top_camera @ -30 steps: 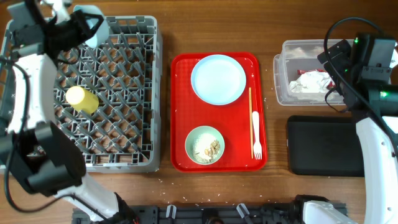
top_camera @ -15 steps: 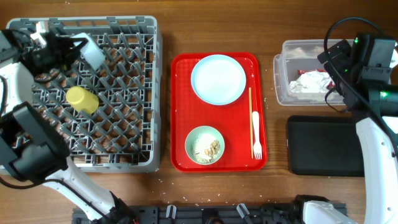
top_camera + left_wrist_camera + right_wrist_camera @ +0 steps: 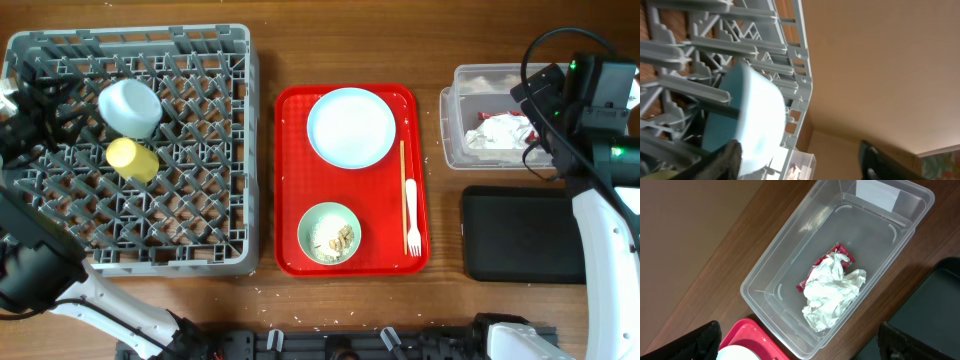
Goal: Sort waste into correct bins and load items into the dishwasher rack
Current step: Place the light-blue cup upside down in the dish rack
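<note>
A pale-blue bowl lies tilted on the pegs of the grey dishwasher rack, just behind a yellow cup. My left gripper is open at the rack's left side, one finger beside the bowl. The plate, a second bowl with crumbs, the wooden stick and the white fork lie on the red tray. My right gripper hangs open and empty over the clear tub, which holds the napkin and the red wrapper.
A flat black tray sits in front of the clear tub at the right. Small crumbs are scattered on the wooden table in front of the rack and the red tray.
The left gripper brought the bowl from the middle of the rack's back edge over the pegs, opened, and drew back left. The bowl now rests in the rack. The right arm has not moved.
</note>
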Tool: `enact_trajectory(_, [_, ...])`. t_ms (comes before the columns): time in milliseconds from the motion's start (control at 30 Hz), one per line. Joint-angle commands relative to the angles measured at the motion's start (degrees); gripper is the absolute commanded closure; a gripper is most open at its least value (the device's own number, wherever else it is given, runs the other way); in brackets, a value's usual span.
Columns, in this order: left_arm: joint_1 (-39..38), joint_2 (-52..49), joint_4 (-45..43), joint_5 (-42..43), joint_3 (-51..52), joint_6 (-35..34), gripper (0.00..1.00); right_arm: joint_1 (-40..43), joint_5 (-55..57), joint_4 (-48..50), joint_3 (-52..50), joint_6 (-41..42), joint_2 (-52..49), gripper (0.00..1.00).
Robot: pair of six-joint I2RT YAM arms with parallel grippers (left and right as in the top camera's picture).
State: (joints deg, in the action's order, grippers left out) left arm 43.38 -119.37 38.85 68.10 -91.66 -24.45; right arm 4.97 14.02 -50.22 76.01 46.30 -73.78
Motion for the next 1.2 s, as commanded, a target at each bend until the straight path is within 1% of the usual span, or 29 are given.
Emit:
enact_trajectory(0, [0.11,2.12,0.52,-2.05,-0.28,0.96,0.34,0.13,1.16,0.0,0.04,0.61,0.04,0.0])
enact_trajectory(33, [-0.48,3.69,1.14,-3.85,-0.28,1.75,0.39,0.13,1.16,0.0,0.04,0.59,0.04,0.0])
enact_trajectory(100, [-2.56,6.6,2.99,-8.48,-0.28,3.8,0.57,0.13,1.16,0.0,0.04,0.59,0.04,0.0])
enact_trajectory(133, [-3.87,7.72,3.76,-10.51,-0.28,5.16,0.71,0.13,1.16,0.0,0.04,0.63,0.04,0.0])
enact_trajectory(167, [-6.38,9.07,5.14,-15.08,-0.28,6.12,0.83,0.13,1.16,0.0,0.04,0.59,0.04,0.0])
enact_trajectory(200, [-9.38,9.7,6.08,-20.72,-0.28,6.12,0.91,0.13,1.16,0.0,0.04,0.59,0.04,0.0])
enact_trajectory(233, [-11.93,9.77,6.49,-25.29,-0.28,6.19,0.95,0.13,1.16,0.0,0.04,0.59,0.04,0.01])
enact_trajectory(267, [-15.91,9.57,7.02,-33.57,-0.24,6.27,0.96,0.13,1.16,0.0,0.04,0.59,0.04,0.0])
enact_trajectory(300, [-18.25,9.49,7.32,-39.01,-0.24,6.25,0.96,0.13,1.16,0.0,0.04,0.61,0.04,0.0])
enact_trajectory(367, [-24.04,9.38,7.8,-53.79,-0.22,5.99,0.96,0.13,1.16,-0.02,0.04,0.61,0.04,0.0])
enact_trajectory(467, [-28.11,9.38,8.7,-66.95,-0.22,4.02,0.96,0.13,1.16,0.0,0.04,0.61,0.04,0.0])
enact_trajectory(500, [-28.65,9.38,9.51,-70.16,-0.22,3.13,0.96,0.13,1.16,0.0,0.04,0.61,0.04,0.0])
enact_trajectory(533, [-28.72,9.31,10.16,-71.54,-0.22,2.97,0.96,0.13,1.16,0.0,0.04,0.61,0.04,0.0])
enact_trajectory(700, [-25.18,9.22,11.69,-71.65,-0.22,2.69,0.96,0.13,1.16,0.0,0.04,0.61,0.04,0.0])
enact_trajectory(867, [-21.59,9.22,13.16,-71.25,-0.24,-0.13,0.96,0.13,1.16,0.0,0.04,0.61,0.04,0.0])
enact_trajectory(1000, [-20.76,11.61,13.33,-62.53,-0.24,0.0,0.96,0.13,1.16,0.0,0.04,0.61,0.04,0.0])
enact_trajectory(1167, [-21.62,22.99,15.1,-49.16,-0.24,0.2,0.96,0.13,1.16,0.0,0.04,0.59,0.04,0.0])
